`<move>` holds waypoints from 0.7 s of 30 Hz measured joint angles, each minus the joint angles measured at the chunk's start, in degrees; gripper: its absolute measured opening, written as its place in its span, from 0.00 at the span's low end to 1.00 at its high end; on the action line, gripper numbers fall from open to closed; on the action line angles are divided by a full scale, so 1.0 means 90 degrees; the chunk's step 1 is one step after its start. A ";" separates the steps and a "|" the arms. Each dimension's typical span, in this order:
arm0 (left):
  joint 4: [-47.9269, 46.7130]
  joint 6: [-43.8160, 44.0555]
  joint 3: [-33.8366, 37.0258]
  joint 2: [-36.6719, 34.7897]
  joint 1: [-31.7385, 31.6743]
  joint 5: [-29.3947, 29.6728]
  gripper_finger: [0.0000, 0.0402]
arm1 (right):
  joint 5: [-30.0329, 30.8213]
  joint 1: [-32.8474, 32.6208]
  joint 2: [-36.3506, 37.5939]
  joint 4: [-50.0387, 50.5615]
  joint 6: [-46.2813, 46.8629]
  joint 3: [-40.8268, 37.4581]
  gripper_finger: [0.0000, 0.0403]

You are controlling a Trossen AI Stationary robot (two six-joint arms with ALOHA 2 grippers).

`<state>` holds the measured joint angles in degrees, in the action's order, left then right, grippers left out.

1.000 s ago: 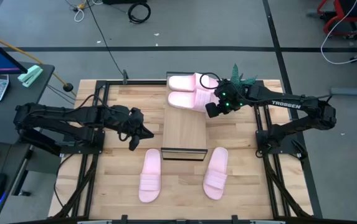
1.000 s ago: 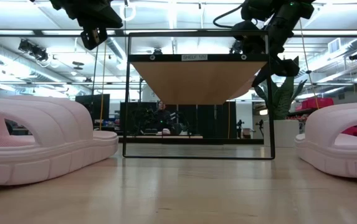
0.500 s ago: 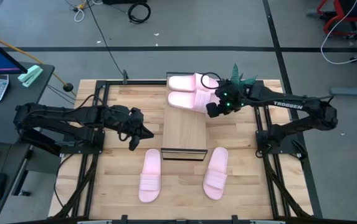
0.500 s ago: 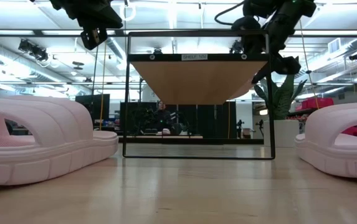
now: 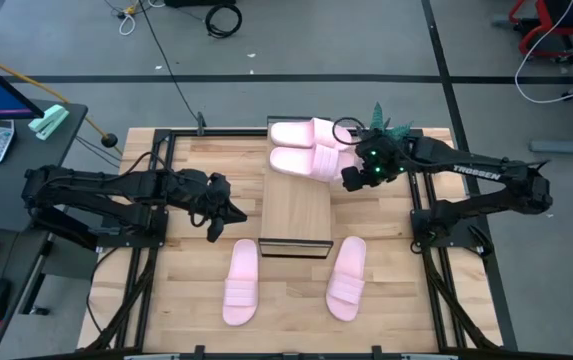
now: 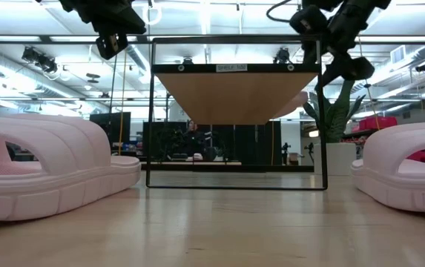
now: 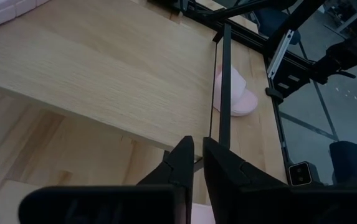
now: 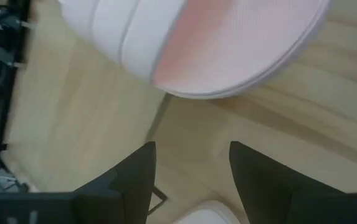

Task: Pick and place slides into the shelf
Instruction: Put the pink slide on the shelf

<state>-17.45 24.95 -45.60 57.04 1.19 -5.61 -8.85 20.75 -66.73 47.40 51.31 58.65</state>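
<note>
High view: left gripper (image 5: 228, 212) hovers left of the shelf (image 5: 295, 210), fingers nearly closed, empty. Two slides (image 5: 306, 147) rest on the shelf's far end; two slides (image 5: 242, 281) lie near the table's (image 5: 386, 290) front edge. Right gripper (image 5: 354, 177), fingers wide, empty, hovers off the shelf's right edge.

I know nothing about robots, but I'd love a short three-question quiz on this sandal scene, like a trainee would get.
1. True or false: two pink sandals lie on the shelf.
2. How many sandals lie on the table in front of the shelf? A) one B) two C) three
3. Fill in: the right gripper, beside the shelf's sandals, is ____ and holds nothing.

Key: 1 true. 2 B: the left sandal and the right sandal. 3 open. The left gripper waits left of the shelf.
</note>
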 joint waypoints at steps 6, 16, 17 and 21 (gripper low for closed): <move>-0.0002 0.0022 0.0000 0.0000 0.0003 0.0000 0.09 | -0.0012 -0.0080 0.0421 0.0396 0.0153 0.0000 0.52; -0.0005 0.0129 0.0000 0.0000 0.0121 -0.0002 0.11 | -0.0064 -0.1237 0.0950 0.1124 0.0659 0.0000 0.52; -0.0005 0.0129 0.0000 0.0000 0.0144 -0.0002 0.11 | -0.0067 -0.1417 0.0972 0.1137 0.0759 0.0000 0.52; -0.0005 0.0126 0.0000 0.0000 0.0199 -0.0010 0.10 | -0.0069 -0.2149 0.0976 0.1134 0.1182 0.0000 0.52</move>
<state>-17.50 26.09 -45.60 57.04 2.98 -5.69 -9.47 1.41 -57.94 57.60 61.94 58.65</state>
